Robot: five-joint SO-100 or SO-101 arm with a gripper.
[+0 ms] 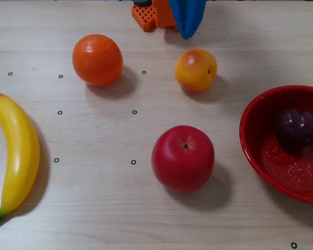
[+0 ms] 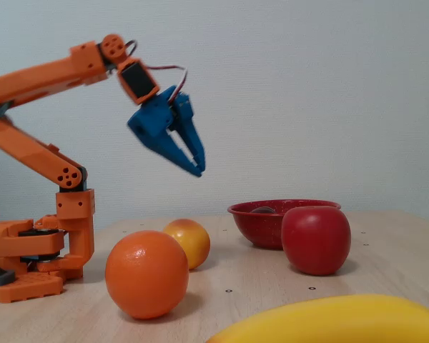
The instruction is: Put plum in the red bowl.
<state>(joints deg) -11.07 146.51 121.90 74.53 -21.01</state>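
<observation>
In the overhead view, only the blue gripper [image 1: 187, 34] and a bit of the orange arm base [image 1: 148, 14] show at the top edge. The gripper points down the picture, its fingers pressed together into a single tip, holding nothing. The tip hangs just above the peach [image 1: 196, 70] in the picture. The plum [image 1: 295, 126] lies inside the red bowl [image 1: 255, 156] at the right edge, resting against the bowl's upper inner side, well apart from the gripper. Across the wooden table [image 1: 94, 208] also lie an apple [image 1: 183, 158] near the middle, an orange [image 1: 97, 60] at upper left and a banana [image 1: 15, 156] along the left edge.

In the fixed view, the arm [image 2: 43, 71] is folded back over its base on the left, forearm reaching to the right and wrist bent downward. The gripper [image 2: 198, 170] hangs high in the air, closed and empty, tips aimed down and to the right. It is above the peach [image 2: 189, 241] and to the left of the red bowl [image 2: 272, 223]. Only a dark sliver of the plum [image 2: 263, 210] peeks over the bowl's rim, far below and to the right of the gripper.
</observation>
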